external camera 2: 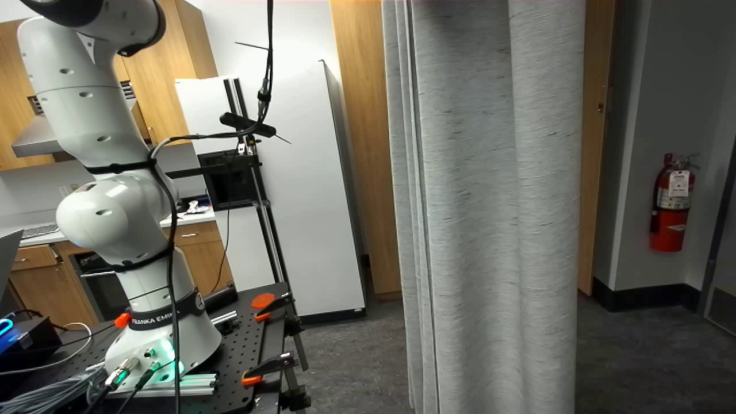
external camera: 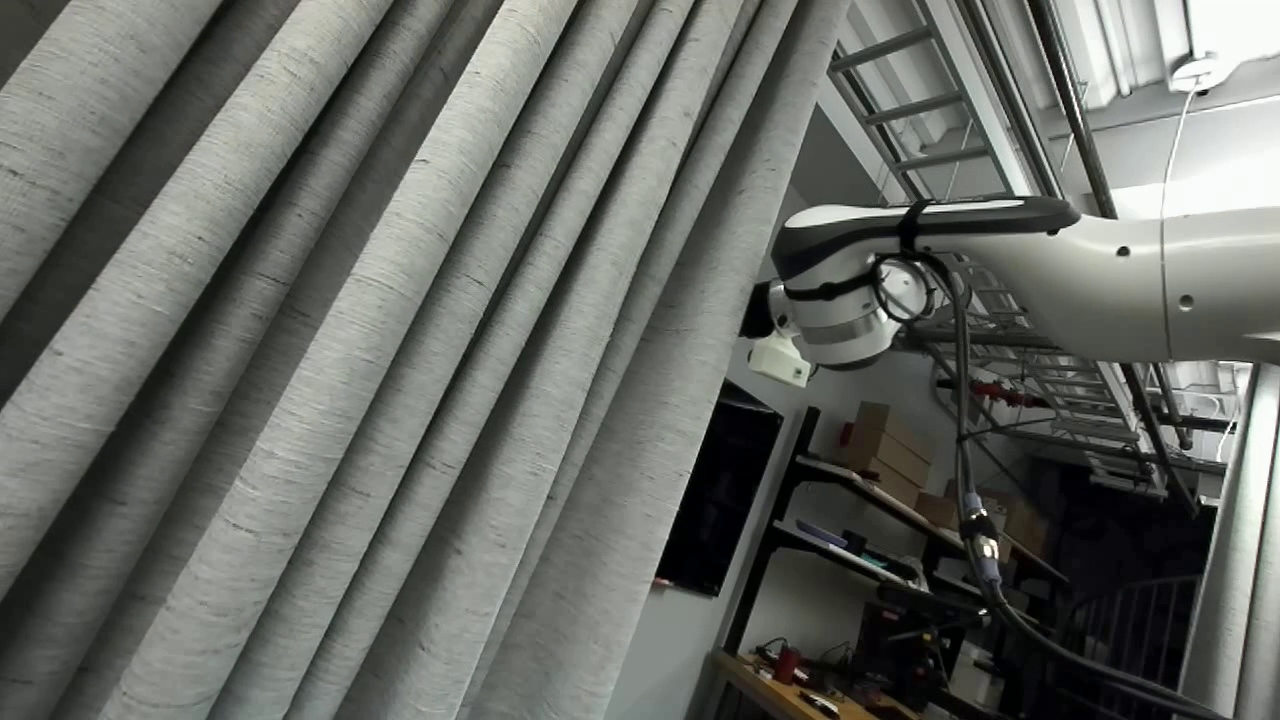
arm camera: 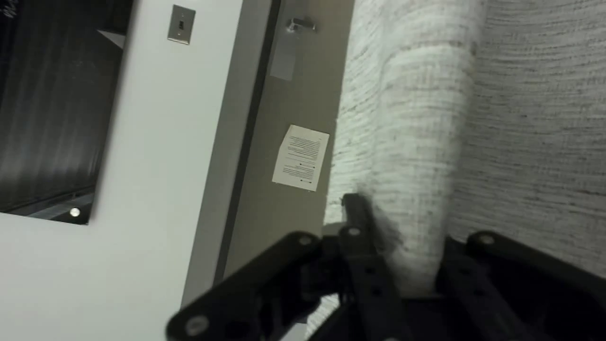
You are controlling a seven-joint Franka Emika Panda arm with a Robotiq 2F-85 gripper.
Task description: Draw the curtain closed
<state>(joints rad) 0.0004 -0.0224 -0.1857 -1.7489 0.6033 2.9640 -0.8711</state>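
Observation:
The curtain (external camera: pixel 400 360) is a large light-grey woven drape with deep folds. It fills the left and middle of an exterior view and hangs right of centre in an exterior view (external camera 2: pixel 477 201). My gripper (arm camera: pixel 405 227) is shut on a fold of the curtain (arm camera: pixel 421 132) near its free edge. The fold runs down between both fingers to the palm. The left finger presses into the fabric, and the right fingertip is hidden. In an exterior view the gripper (external camera: pixel 760 312) shows as a dark part at the curtain's edge, mostly hidden behind it.
Another grey drape (external camera: pixel 1235 560) hangs at the far right. A screen (external camera: pixel 725 490), shelves (external camera: pixel 850 485) and a desk (external camera: pixel 790 700) stand behind the arm. The arm base sits on a black table (external camera 2: pixel 253 322) with clamps. A fire extinguisher (external camera 2: pixel 671 201) hangs on the wall.

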